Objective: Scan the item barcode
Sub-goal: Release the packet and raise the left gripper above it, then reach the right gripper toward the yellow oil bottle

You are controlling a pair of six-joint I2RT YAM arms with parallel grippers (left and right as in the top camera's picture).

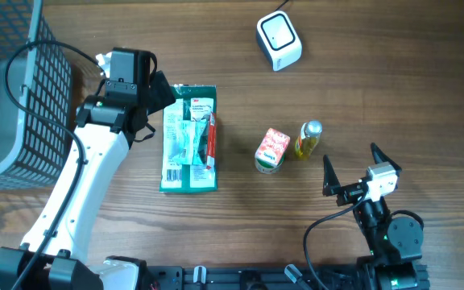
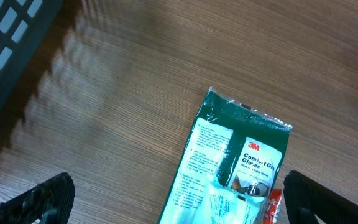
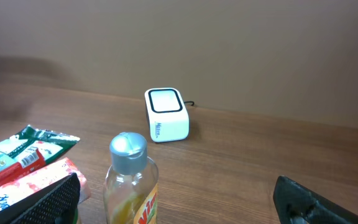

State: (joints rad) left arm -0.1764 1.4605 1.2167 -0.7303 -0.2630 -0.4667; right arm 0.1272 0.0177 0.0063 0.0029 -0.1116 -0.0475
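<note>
A dark mesh basket (image 1: 22, 89) is sitting off the left pincer's (image 2: 178, 202) left side. That pincer is hanging released over the green glove packet's (image 1: 188, 138) top end, probably readying a pickup. Only its wrist camera is making the print readable, with no barcode showing. The white scanner (image 1: 279, 40) is waiting well ahead of the released, empty right pincer (image 1: 350, 157), beyond the carton (image 1: 271, 150) and bottle (image 1: 308, 139).

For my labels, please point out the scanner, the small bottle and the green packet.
scanner (image 1: 279, 40), overhead view, its white top face.
small bottle (image 1: 304, 146), overhead view, its yellow body.
green packet (image 1: 188, 142), overhead view, middle of its front.
</note>
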